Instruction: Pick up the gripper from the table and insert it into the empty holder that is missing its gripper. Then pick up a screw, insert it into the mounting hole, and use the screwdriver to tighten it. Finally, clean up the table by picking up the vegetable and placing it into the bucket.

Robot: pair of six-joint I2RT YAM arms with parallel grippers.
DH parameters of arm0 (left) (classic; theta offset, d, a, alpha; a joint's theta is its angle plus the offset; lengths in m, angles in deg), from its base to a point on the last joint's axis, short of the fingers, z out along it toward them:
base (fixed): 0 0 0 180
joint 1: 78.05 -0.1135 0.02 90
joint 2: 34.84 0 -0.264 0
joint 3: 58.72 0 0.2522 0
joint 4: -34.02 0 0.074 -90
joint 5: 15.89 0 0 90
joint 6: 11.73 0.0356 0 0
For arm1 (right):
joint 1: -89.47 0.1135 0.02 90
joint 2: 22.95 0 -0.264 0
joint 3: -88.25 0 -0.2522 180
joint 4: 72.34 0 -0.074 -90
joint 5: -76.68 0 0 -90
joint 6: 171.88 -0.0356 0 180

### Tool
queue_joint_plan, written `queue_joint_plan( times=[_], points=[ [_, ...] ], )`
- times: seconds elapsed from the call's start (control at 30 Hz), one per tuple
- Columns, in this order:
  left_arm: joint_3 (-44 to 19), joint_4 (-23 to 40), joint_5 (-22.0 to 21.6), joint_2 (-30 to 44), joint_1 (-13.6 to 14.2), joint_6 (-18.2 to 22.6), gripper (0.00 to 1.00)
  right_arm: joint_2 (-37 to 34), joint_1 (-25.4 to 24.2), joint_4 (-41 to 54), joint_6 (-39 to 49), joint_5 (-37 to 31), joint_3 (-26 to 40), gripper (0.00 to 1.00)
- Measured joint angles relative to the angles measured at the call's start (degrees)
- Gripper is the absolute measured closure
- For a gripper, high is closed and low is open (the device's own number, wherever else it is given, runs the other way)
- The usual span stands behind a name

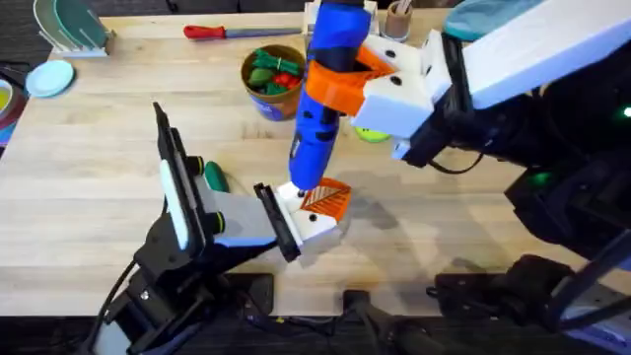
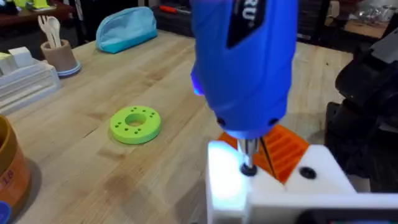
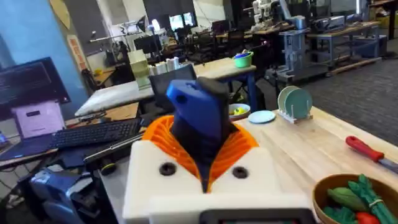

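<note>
Toy vegetables, green leafy ones and a red piece among them, fill the bucket (image 1: 273, 79) at the back of the desk (image 1: 99, 138); we also see a pale cup (image 2: 60, 55) holding wooden utensils farther off. We count one screwdriver (image 1: 325, 94), one green disc with holes (image 2: 135, 124), one red-handled tool (image 1: 222, 32), and one dark green vegetable (image 1: 213, 176) lying on the desk just beside the left arm. The right claw (image 1: 380, 84), reaching in from the right, has its orange-padded fingers pinching the screwdriver, which is held nearly upright with its bit pressed down onto the white holder (image 2: 280, 193). The orange gripper (image 1: 327, 198) sits at that holder, touching it. The left arm stretches low toward the middle; whether the left claw (image 1: 281, 222) is spread or pressed together, we cannot tell.
</note>
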Motion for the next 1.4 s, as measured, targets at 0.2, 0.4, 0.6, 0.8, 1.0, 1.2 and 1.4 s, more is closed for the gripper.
queue_joint_plan(
  times=[0.2,0.4,0.6,0.8,1.0,1.2,1.4],
  points=[
    [0.0,0.0,0.0,0.0,0.0,0.0,0.995,0.0,0.0,0.5,-0.2,0.0,0.0,0.980],
    [0.0,0.0,0.0,0.0,0.0,0.0,0.995,0.0,0.0,0.4,-0.4,0.0,0.0,0.980],
    [0.0,0.0,0.0,0.0,0.0,0.0,0.995,0.0,0.0,-4.0,-0.8,0.0,0.0,0.980],
    [0.0,0.0,0.0,0.0,0.0,0.0,0.995,0.0,-2.2,-9.1,-2.7,0.3,0.0,0.980],
    [0.0,0.0,0.0,0.0,0.0,0.0,0.995,0.0,-11.9,-5.5,0.4,0.4,0.0,0.980],
    [0.0,0.0,0.0,0.0,0.0,0.0,0.995,-0.1,-24.0,19.8,16.7,-0.4,3.2,0.980],
    [0.0,0.0,0.0,0.0,0.0,0.0,0.995,-1.8,-30.0,42.3,40.6,-21.4,9.0,0.980]
  ],
)
